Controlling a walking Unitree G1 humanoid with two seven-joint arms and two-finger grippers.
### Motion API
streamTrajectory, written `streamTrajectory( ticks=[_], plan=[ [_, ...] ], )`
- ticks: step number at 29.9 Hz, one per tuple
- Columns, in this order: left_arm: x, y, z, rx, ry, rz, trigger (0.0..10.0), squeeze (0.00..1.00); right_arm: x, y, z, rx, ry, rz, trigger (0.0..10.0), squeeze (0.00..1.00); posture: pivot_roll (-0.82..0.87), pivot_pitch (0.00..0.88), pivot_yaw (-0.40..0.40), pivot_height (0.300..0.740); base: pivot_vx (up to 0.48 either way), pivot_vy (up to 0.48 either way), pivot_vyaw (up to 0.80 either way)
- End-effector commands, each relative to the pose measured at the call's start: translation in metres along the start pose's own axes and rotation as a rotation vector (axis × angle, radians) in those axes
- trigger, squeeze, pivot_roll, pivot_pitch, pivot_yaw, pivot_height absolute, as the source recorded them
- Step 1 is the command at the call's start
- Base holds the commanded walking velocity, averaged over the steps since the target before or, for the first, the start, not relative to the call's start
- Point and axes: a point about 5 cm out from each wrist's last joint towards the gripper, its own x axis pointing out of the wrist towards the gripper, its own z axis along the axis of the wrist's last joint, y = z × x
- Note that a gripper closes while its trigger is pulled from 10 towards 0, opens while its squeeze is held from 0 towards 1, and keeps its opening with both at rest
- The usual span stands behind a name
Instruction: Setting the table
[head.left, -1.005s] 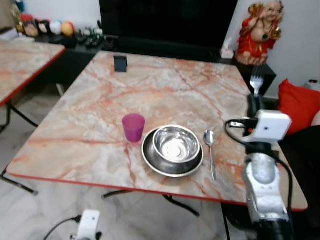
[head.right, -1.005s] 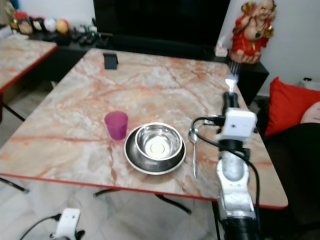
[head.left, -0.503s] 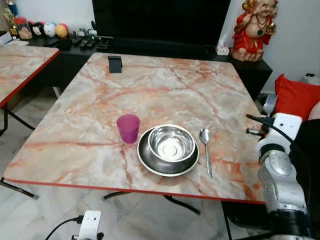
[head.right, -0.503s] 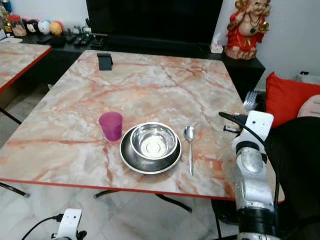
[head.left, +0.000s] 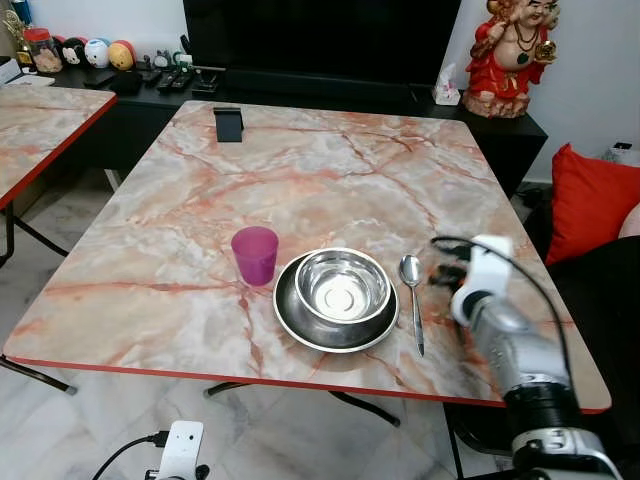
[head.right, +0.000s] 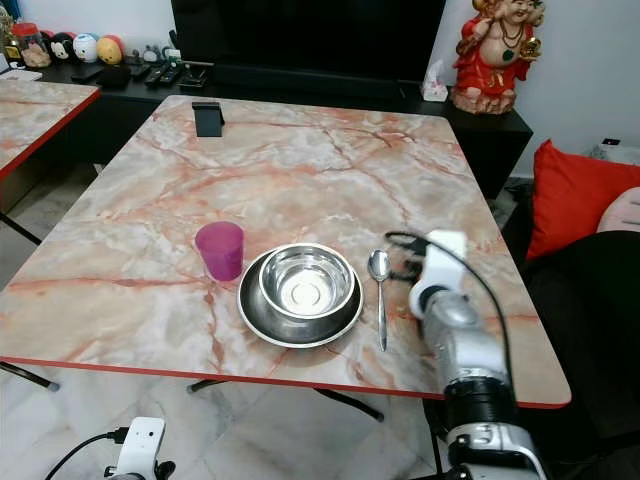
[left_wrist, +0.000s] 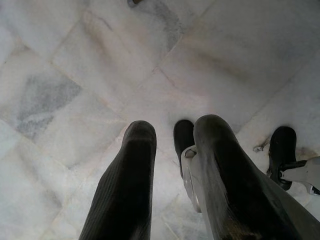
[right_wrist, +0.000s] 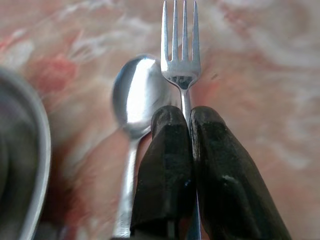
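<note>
The left gripper (left_wrist: 175, 165) hangs idle over pale floor tiles (left_wrist: 60, 90), its two black fingers (left_wrist: 131, 175) a little apart with nothing between them.

On the marble table (head.left: 330, 170), the pink cup (head.left: 255, 254) stands well away from the working fingers, just beside the steel plate (head.left: 292, 322). A steel bowl (head.left: 342, 288) sits in that plate. The spoon (head.left: 411, 285) lies just beyond the plate's rim, bowl end pointing away from the robot.

The right gripper (right_wrist: 184, 145) is low over the table just past the spoon, its fingers pressed together on the handle of a fork (right_wrist: 181, 47). The fork's tines stick straight out ahead of the fingertips, right alongside the spoon's bowl (whether the tines touch the tabletop cannot be told). The plate's rim shows blurred on the far side of the spoon from the fingers.
</note>
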Motion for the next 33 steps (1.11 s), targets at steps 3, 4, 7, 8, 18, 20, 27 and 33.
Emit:
streamTrajectory(
  ticks=[3,4,7,8,18,20,27,33],
  plan=[
    [0.000,-0.002,0.000,-0.004,0.009,-0.006,10.0,0.00,-0.003,-0.002,-0.005,-0.006,0.013,-0.041,10.0,0.00,0.04,0.000,-0.076,0.740,0.000,0.000,0.00],
    [0.000,-0.002,0.000,-0.004,0.009,-0.006,10.0,0.00,-0.003,-0.002,-0.005,-0.006,0.013,-0.041,10.0,0.00,0.04,0.000,-0.076,0.740,0.000,0.000,0.00],
    [0.000,-0.001,0.000,-0.005,0.007,-0.004,10.0,0.00,-0.004,-0.010,-0.002,0.004,-0.005,-0.100,10.0,0.00,0.04,0.000,-0.075,0.740,0.000,0.000,0.00],
    [0.000,-0.001,0.000,-0.005,0.007,-0.004,10.0,0.00,-0.004,-0.010,-0.002,0.004,-0.005,-0.100,10.0,0.00,0.04,0.000,-0.075,0.740,0.000,0.000,0.00],
    [0.000,-0.001,0.000,-0.005,0.008,-0.003,10.0,0.00,-0.006,-0.023,0.004,0.029,-0.040,-0.172,10.0,0.00,0.04,0.000,-0.073,0.740,0.000,0.000,0.00],
    [0.000,-0.001,0.000,-0.007,0.009,-0.002,10.0,0.00,-0.005,-0.021,0.000,0.024,-0.025,-0.161,10.0,0.00,0.05,0.000,-0.078,0.740,0.000,0.000,0.00],
    [0.000,0.000,-0.001,-0.008,0.010,0.002,10.0,0.00,-0.003,-0.016,-0.005,-0.007,-0.002,-0.125,10.0,0.00,0.05,0.000,-0.076,0.740,0.000,0.000,0.00],
    [0.000,0.001,-0.001,-0.001,0.011,0.003,10.0,0.00,-0.002,-0.016,-0.007,-0.019,0.000,-0.130,10.0,0.00,0.05,0.000,-0.071,0.740,0.000,0.000,0.00]
  ],
)
